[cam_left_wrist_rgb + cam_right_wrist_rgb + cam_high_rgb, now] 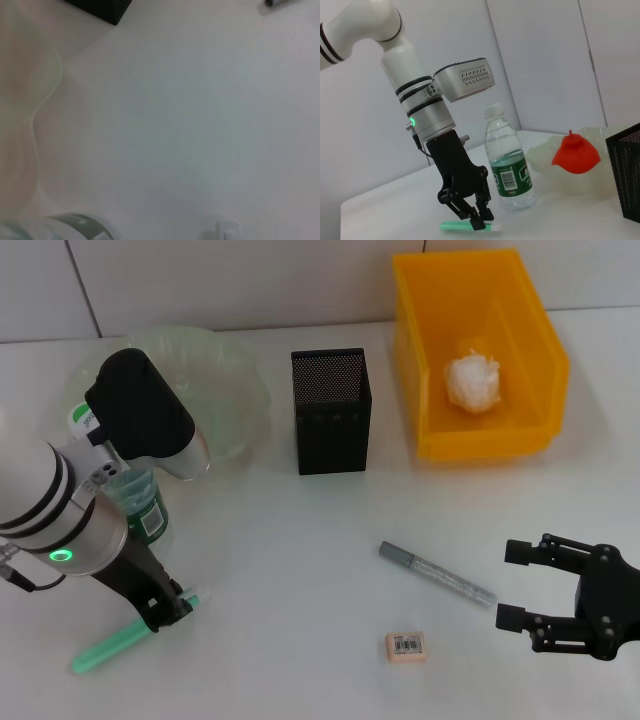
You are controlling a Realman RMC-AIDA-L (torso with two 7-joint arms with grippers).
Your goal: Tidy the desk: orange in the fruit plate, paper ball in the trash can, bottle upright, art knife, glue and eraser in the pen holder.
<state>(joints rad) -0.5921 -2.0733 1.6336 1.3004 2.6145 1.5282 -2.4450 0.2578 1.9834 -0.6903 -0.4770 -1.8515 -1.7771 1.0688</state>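
Note:
My left gripper (168, 612) is down at the table's front left, its fingers closed on a mint-green stick-shaped tool (120, 640) that lies flat; this also shows in the right wrist view (477, 222). A clear bottle with a green label (507, 165) stands upright just behind it. The orange (575, 154) sits in the pale green fruit plate (235, 390). The paper ball (472, 381) lies in the yellow bin (540, 350). A grey pen-shaped tool (437, 573) and an eraser (407, 645) lie on the table. My right gripper (512, 585) is open, to the right of the grey tool.
The black mesh pen holder (331, 412) stands at the middle back, between the plate and the bin. In the head view my left arm hides the orange and most of the bottle. The left wrist view shows bare table and the pen holder's corner (100, 7).

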